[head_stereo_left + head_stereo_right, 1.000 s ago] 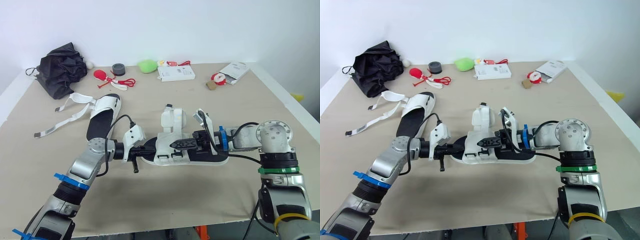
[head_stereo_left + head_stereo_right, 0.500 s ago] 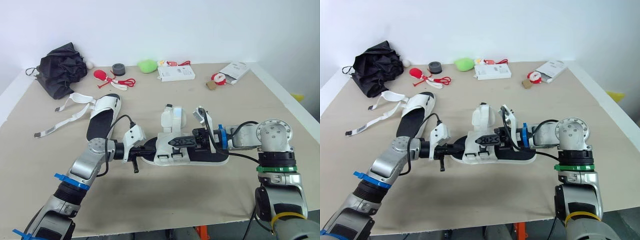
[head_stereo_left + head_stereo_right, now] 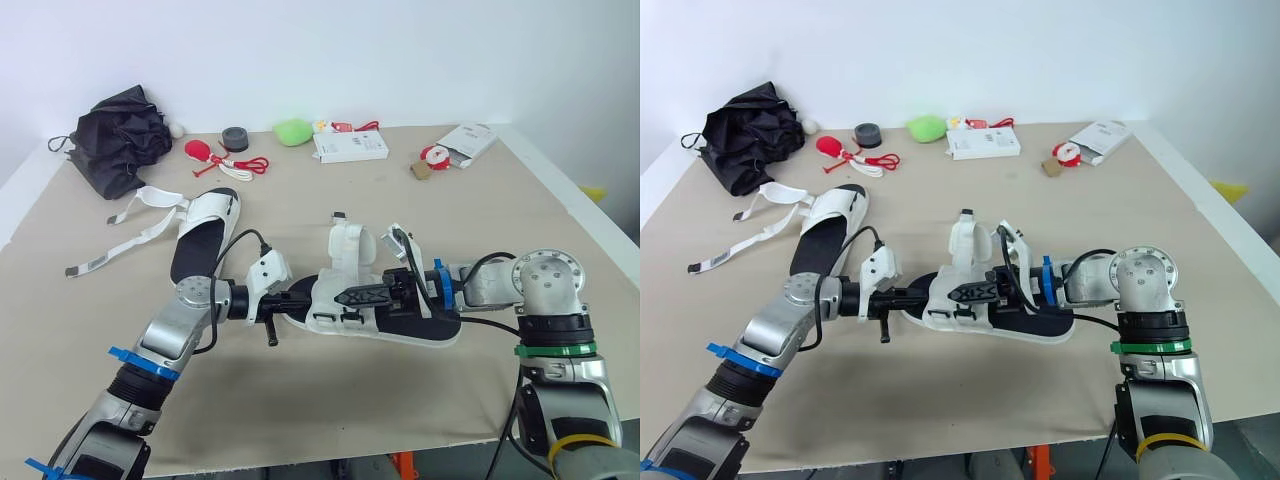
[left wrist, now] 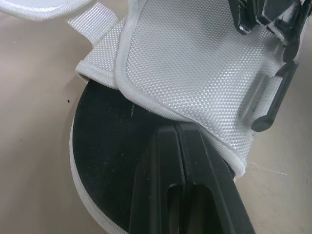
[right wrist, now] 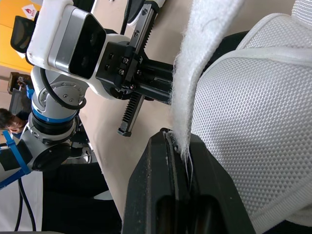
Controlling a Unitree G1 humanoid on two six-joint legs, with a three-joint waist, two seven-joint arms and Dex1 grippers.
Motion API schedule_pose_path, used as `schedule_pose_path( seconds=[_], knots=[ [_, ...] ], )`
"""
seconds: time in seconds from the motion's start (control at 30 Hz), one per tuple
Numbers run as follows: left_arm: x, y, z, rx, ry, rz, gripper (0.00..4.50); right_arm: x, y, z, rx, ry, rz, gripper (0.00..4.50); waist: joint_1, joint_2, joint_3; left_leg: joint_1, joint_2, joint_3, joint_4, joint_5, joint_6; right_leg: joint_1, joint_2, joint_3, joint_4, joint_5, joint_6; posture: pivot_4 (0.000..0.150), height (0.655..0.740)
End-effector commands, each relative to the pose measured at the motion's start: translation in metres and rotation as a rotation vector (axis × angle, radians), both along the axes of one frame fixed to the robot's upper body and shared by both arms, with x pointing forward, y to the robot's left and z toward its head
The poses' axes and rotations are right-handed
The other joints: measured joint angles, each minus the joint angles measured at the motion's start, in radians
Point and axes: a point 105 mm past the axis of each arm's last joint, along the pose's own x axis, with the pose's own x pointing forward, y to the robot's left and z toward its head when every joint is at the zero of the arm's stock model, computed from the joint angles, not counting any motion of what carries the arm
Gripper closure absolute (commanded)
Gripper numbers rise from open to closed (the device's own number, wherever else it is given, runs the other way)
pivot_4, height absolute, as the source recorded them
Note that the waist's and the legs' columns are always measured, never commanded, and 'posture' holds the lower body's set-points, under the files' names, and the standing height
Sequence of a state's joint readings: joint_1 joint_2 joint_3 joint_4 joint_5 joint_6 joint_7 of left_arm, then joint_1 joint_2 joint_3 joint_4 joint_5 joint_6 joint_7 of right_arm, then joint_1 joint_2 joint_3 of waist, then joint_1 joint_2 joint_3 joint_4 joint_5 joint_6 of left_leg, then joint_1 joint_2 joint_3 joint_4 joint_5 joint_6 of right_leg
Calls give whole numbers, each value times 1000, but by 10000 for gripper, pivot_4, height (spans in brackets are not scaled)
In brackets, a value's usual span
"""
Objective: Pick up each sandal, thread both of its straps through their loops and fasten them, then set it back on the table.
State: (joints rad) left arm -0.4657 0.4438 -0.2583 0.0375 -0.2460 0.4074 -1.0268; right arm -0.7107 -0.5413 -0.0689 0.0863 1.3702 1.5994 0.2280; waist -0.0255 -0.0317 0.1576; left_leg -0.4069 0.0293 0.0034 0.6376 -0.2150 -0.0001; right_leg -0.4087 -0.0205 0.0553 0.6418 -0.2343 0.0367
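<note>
Head view: we see a white sandal [image 3: 335, 285] with a black sole at the middle of the table [image 3: 300, 400], both arms meeting on it. The right arm's black fingers cover part of its side. Farther back lie a second sandal [image 3: 205, 232] with loose straps, a black bag [image 3: 125, 135] and a white box [image 3: 350, 147], all well apart.

Left wrist view: the left gripper [image 4: 178, 129] is pinched closed at the sandal's toe, under the mesh flap.

Right wrist view: the right gripper [image 5: 175, 139] is clamped on a fuzzy white strap [image 5: 200, 63].
</note>
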Motion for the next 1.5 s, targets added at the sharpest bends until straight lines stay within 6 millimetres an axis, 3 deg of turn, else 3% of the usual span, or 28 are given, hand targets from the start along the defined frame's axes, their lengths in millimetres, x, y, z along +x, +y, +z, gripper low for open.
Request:
schedule_pose_path(
  seconds=[0.03,0.13,0.43,0.57,0.77,1.13,1.5],
  knots=[
    [0,9,-23,62,62,51,45000,-15,7,-16,-9,95,78,44382,0,0,0,0,0,0,0,0,0,0,0,0,0,0,0,1500,7400],
    [0,10,-23,64,60,54,45000,-21,5,-29,-19,167,86,44382,-1,0,0,0,0,0,0,0,0,0,0,0,0,0,0,1500,7400],
    [0,11,-23,64,60,54,45000,-22,4,-30,-25,188,90,44382,-2,0,-1,1,1,0,-1,-6,10,0,2,0,1,-5,-4,1500,7400],
    [-2,12,-27,77,71,55,45000,-17,-3,-10,138,174,4,44382,-2,0,-1,1,1,0,-1,-6,11,0,2,0,1,-5,-4,1500,7400],
    [-2,15,-30,87,75,55,45000,-22,0,-3,238,156,-88,44382,-4,0,-1,0,1,-1,-1,-7,11,1,2,-1,1,-6,-4,1500,7400],
    [-2,15,-30,94,75,52,45000,-35,25,-21,309,170,-236,44382,-19,0,-3,5,7,0,0,-7,12,1,8,1,4,-5,-7,1500,7400],
    [-4,17,-32,99,79,55,45000,-70,40,-44,270,235,-248,44382,-20,2,-7,6,16,-1,-2,-8,13,1,17,0,4,-8,-16,1500,7400]
  ],
)
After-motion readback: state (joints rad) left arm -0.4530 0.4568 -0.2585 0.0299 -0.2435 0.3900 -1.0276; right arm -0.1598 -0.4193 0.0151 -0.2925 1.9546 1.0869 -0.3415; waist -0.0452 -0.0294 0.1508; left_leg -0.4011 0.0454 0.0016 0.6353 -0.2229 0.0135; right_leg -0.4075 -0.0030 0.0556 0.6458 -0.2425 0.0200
